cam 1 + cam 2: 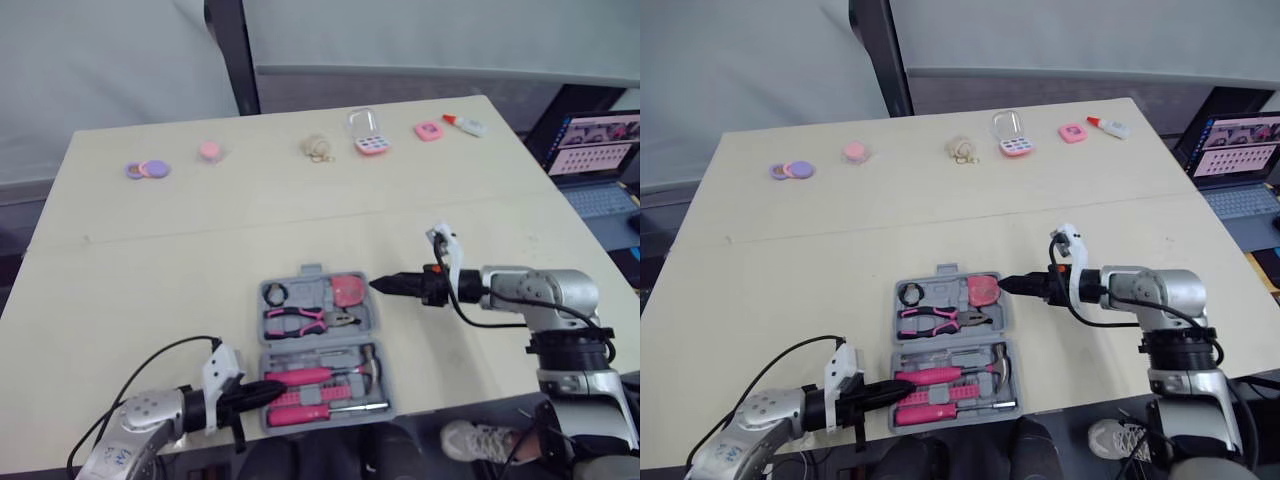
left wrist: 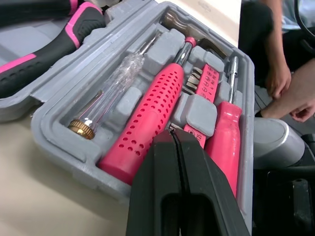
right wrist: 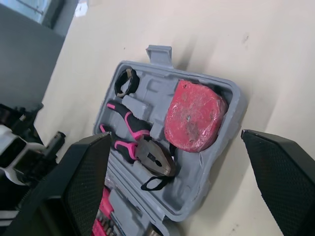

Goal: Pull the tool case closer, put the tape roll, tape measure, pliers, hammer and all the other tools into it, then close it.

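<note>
Grey plastic tool case (image 1: 318, 342) lay open flat on the pale wooden table (image 1: 200, 250), both halves loaded. Right gripper (image 1: 388, 285) had its jaws spread wide, with its tips just off the far half's side wall. Straight ahead of them sat the round pink tape measure (image 3: 193, 116), and past it the pink-handled pliers (image 3: 135, 142) and the small black tape roll (image 3: 125, 81).

Left gripper (image 2: 178, 142) had its jaws pressed together, pinching nothing, with its tips over the near half's inside; contact could not be told. Just ahead of them lay the hammer with a pink perforated handle (image 2: 147, 123), flanked by a pink-handled screwdriver (image 2: 224, 142) and a clear tester screwdriver (image 2: 110, 93).

The tools looked seated, so the step was judged to be closing. To do it well, the left tips should pin the near half so the case can't slide. The right jaws should catch the far half's rim and swing it in an arc about the hinge, not shove it sideways. Press by the latch last, and watch that the hammer head doesn't sit proud.
</note>
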`<state>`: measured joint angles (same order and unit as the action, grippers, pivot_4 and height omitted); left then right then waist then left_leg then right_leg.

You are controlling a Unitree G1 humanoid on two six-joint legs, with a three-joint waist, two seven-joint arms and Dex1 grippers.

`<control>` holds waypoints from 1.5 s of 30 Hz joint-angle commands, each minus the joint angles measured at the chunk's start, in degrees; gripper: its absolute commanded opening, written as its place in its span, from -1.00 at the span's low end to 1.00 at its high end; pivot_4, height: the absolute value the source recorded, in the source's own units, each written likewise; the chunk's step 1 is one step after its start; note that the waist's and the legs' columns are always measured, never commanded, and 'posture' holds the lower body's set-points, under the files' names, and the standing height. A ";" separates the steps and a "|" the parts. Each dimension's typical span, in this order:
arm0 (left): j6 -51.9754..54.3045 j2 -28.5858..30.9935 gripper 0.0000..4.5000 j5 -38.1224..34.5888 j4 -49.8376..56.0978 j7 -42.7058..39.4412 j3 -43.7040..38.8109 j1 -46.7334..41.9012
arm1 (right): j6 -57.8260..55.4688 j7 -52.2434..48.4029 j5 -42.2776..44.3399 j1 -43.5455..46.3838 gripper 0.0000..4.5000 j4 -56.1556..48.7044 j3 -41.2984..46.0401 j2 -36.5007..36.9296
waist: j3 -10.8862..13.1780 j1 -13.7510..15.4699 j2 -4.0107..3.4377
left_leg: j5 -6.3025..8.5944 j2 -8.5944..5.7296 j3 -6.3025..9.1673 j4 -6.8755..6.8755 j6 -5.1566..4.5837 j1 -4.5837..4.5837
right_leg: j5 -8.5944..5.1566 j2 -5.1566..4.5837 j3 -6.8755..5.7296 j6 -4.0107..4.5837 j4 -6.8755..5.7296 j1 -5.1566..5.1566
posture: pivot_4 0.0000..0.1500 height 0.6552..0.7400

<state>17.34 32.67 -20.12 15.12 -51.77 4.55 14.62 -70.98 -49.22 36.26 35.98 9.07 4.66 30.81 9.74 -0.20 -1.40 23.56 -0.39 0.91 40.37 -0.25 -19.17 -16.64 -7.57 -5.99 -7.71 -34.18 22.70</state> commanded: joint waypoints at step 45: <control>18.58 5.11 -1.00 -2.11 14.32 12.02 -4.89 -1.02 | -2.80 -16.89 1.98 -1.04 0.98 -15.42 -8.37 0.88 | 0.02 -1.16 -0.16 | -0.01 0.04 0.03 -0.10 0.03 0.01 | -0.01 -0.02 0.01 0.03 -0.04 0.07 | 1.00 1.00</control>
<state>33.74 37.01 -20.78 26.38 -42.23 4.15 14.18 -70.40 -66.35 33.45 36.25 1.47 -4.58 31.45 9.76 -1.37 -1.56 23.55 -0.33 0.94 40.27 -0.22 -19.18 -16.65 -7.58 -5.99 -7.68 -34.23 22.78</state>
